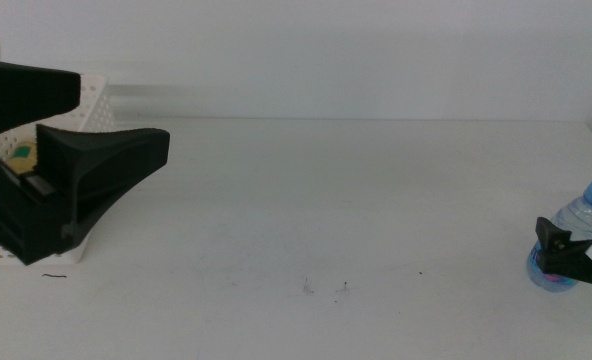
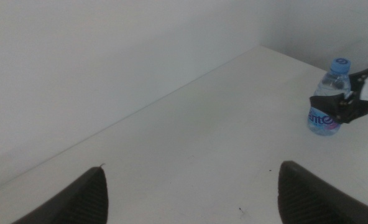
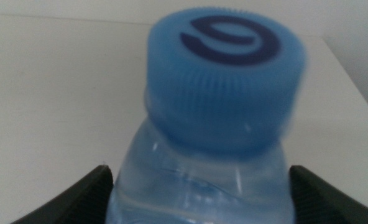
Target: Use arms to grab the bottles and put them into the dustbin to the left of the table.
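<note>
A small clear water bottle (image 1: 581,240) with a blue cap (image 3: 224,74) stands upright at the table's far right edge. My right gripper (image 1: 564,255) is open, one dark jaw on each side of the bottle's body (image 3: 196,193). The left wrist view shows the same bottle (image 2: 328,99) with the right gripper (image 2: 342,107) around it. My left gripper (image 1: 124,112) hangs open and empty at the far left, over the white perforated dustbin (image 1: 98,98). A yellow and green thing (image 1: 21,155) lies inside the dustbin, mostly hidden by the arm.
The white table (image 1: 326,200) stretches between the two arms, with a few dark specks (image 1: 306,288) near the front. A pale wall runs along the back edge.
</note>
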`<control>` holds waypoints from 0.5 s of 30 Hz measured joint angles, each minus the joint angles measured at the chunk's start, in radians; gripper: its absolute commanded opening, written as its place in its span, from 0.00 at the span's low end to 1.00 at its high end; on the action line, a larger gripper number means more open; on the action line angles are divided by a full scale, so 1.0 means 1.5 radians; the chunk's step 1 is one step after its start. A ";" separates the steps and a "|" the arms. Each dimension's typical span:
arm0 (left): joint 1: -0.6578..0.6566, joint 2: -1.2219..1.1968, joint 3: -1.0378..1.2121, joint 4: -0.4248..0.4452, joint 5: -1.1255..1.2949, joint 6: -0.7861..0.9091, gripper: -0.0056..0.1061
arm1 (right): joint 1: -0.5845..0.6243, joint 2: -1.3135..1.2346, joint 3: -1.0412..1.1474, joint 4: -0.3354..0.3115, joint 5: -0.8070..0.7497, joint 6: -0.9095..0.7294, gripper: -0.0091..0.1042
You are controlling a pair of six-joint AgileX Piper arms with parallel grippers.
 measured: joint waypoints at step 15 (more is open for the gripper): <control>0.000 0.000 0.000 0.000 0.000 0.000 0.89 | 0.000 0.124 -0.081 0.003 -0.002 -0.002 0.07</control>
